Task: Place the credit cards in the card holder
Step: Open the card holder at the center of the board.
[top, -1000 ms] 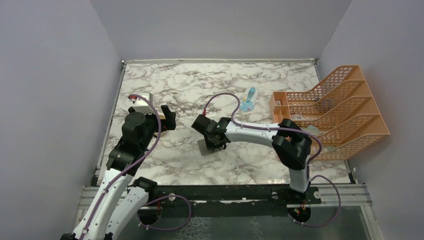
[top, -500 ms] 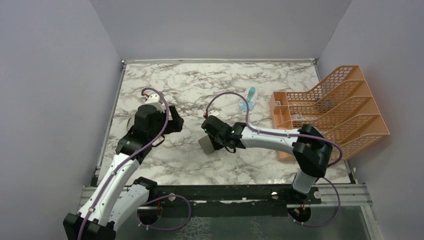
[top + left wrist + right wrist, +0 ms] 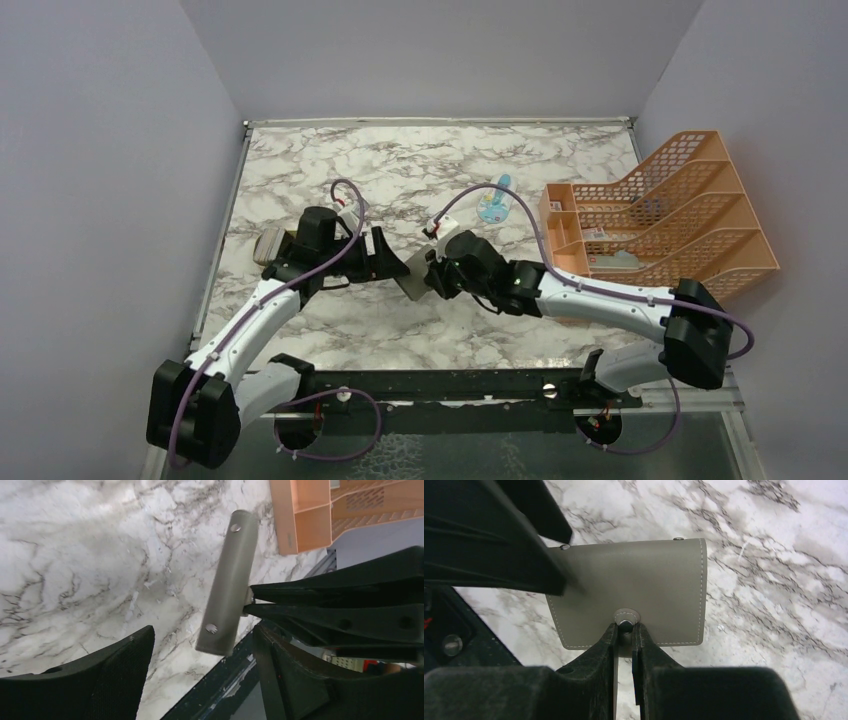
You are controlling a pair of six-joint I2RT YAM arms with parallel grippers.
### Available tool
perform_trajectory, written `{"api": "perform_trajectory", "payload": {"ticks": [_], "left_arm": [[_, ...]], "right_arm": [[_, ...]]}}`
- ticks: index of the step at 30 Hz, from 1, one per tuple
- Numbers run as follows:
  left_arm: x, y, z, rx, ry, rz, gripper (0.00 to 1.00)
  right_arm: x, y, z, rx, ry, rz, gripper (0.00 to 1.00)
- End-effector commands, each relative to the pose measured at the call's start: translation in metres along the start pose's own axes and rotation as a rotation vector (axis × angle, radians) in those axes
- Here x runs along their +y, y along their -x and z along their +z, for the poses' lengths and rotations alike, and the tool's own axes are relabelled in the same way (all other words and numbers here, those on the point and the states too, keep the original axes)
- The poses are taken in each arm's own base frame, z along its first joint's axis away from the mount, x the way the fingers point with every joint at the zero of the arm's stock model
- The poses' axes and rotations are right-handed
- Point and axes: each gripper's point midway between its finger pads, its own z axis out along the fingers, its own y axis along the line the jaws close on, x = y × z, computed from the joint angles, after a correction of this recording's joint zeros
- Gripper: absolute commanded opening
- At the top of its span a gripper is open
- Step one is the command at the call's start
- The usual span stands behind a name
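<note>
The right pincer (image 3: 625,630) is pinched nearly shut on the small tab clasp (image 3: 626,615) of the grey card holder (image 3: 634,587), one finger on each side of the snap. The card holder is folded closed and sits in that grip near the middle of the marbled tabletop (image 3: 330,170), its flat face turned toward the right wrist camera. Whether its lower edge touches the tabletop I cannot tell.

The left pincer (image 3: 202,635) stands wide and grips nothing. Seen from its own wrist, the card holder shows edge-on as a narrow grey strip with two rivets. One end of that strip reaches into the gap between the left fingers, and the right fingers come in from the side to hold it. In the right wrist view, one dark left finger (image 3: 499,540) crosses the upper left corner of the card holder's face; whether it presses on the leather is unclear.

From above, the two arms meet tip to tip over the card holder. A tan rounded tray (image 3: 270,243) lies near the left edge, partly hidden under the left arm. A light blue-and-white packet (image 3: 492,204) lies farther back, and the orange mesh file rack (image 3: 680,200) stands along the right edge
</note>
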Motion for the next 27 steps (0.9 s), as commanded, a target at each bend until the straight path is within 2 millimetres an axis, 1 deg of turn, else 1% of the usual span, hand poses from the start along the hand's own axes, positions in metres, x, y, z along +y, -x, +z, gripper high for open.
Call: {"api": "perform_trajectory", "payload": {"ticks": [1,4,6,8,9,10,11,13,15,18,21,24,26,27], "left_arm": [[-0.016,-0.012,0.007,0.059,-0.139,-0.014,0.74],[-0.012,-0.020,0.013,0.093,-0.152,-0.022,0.74],[-0.008,-0.025,0.016,0.110,-0.148,-0.028,0.71],[-0.005,-0.028,0.018,0.116,-0.147,-0.028,0.66],[-0.005,-0.028,0.018,0.115,-0.146,-0.027,0.62],[-0.005,-0.028,0.018,0.113,-0.146,-0.025,0.55],[-0.004,-0.028,0.018,0.110,-0.146,-0.026,0.47],[-0.008,-0.029,0.017,0.103,-0.174,-0.031,0.23],[-0.011,-0.028,0.017,0.094,-0.197,-0.039,0.00],[-0.010,-0.028,0.018,0.086,-0.188,-0.046,0.00],[-0.004,-0.028,0.018,0.071,-0.157,-0.042,0.00],[0.005,-0.027,0.021,0.053,-0.115,-0.045,0.00],[0.009,-0.024,0.023,0.034,-0.096,-0.053,0.00],[0.011,-0.022,0.024,0.022,-0.089,-0.051,0.00]], "right_arm": [[0.027,0.032,-0.012,-0.139,0.152,-0.027,0.09],[0.034,0.032,-0.014,-0.147,0.188,-0.017,0.09],[0.037,0.033,-0.014,-0.150,0.205,-0.022,0.09],[0.037,0.032,-0.014,-0.150,0.213,-0.029,0.08],[0.038,0.032,-0.015,-0.153,0.218,-0.033,0.08],[0.039,0.032,-0.015,-0.157,0.226,-0.039,0.08],[0.042,0.031,-0.016,-0.158,0.244,-0.048,0.09],[0.048,0.030,-0.019,-0.172,0.288,-0.058,0.09],[0.048,0.030,-0.022,-0.201,0.298,-0.051,0.09],[0.043,0.035,-0.029,-0.251,0.286,-0.039,0.09],[0.037,0.035,-0.033,-0.265,0.258,-0.023,0.09],[0.023,0.023,-0.028,-0.232,0.181,0.035,0.18],[0.014,0.015,-0.025,-0.207,0.126,0.098,0.28],[0.008,0.010,-0.023,-0.180,0.079,0.160,0.34]]}}
